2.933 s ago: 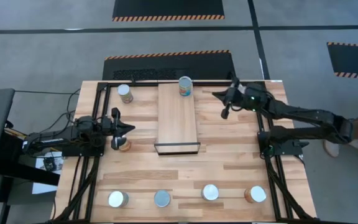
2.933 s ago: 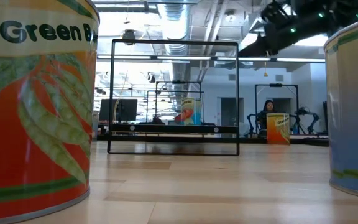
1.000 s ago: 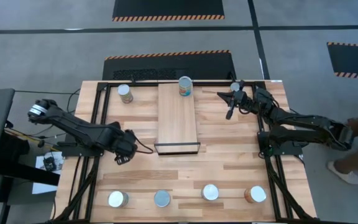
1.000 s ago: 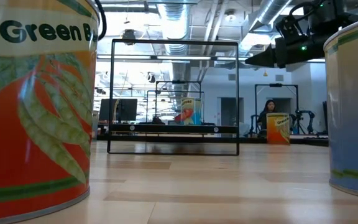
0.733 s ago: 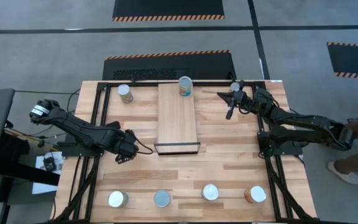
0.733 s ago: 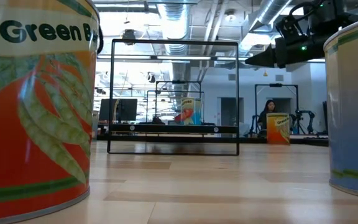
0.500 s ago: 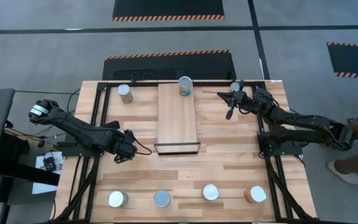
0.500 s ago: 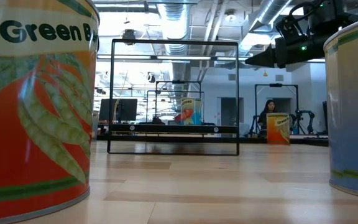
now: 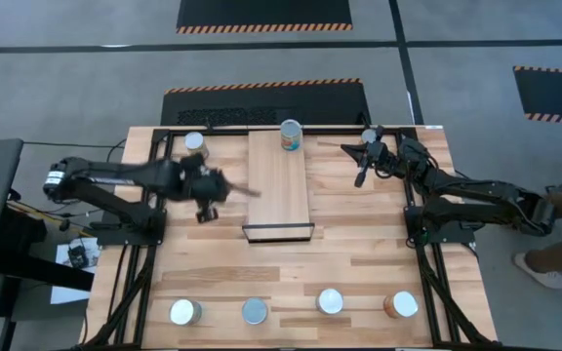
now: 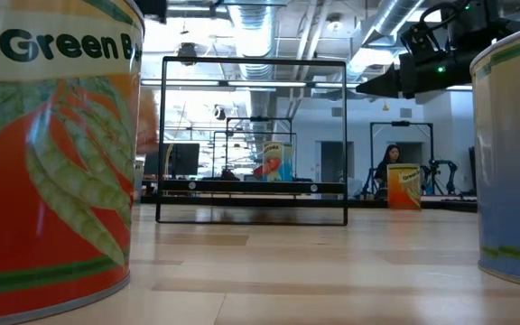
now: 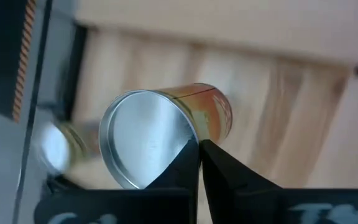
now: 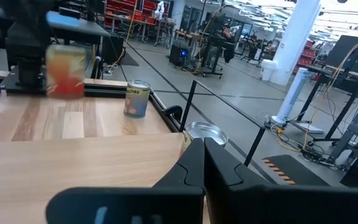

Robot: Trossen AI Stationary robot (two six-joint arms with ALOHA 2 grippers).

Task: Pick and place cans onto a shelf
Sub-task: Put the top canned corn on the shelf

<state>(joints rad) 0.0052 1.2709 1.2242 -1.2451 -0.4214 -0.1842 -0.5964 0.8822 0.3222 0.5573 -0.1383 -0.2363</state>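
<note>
Your left gripper (image 11: 199, 148) has its fingers drawn almost together, pinching the rim of an orange-labelled can (image 11: 160, 134) whose silvery round end faces the wrist camera. In the right wrist view that can hangs under the gripper, clear of the wood. From above, the gripper is a blur at the 9 o'clock side of the shelf (image 9: 279, 190), just beside its long edge. The shelf lies in the middle of the table (image 9: 359, 253), its dark edge toward 6 o'clock. One can (image 9: 291, 135) stands upright on the shelf's 12 o'clock end. Another can (image 9: 194, 143) stands on the table toward 10 o'clock from the shelf, partly behind the left arm. Four more cans (image 9: 254, 311) stand in a row along the table's 6 o'clock edge. Your right gripper (image 12: 203, 144) has its fingers pressed together with nothing between them. It hangs above the table toward 2 o'clock from the shelf, near a can by the table's 12 o'clock edge.
</note>
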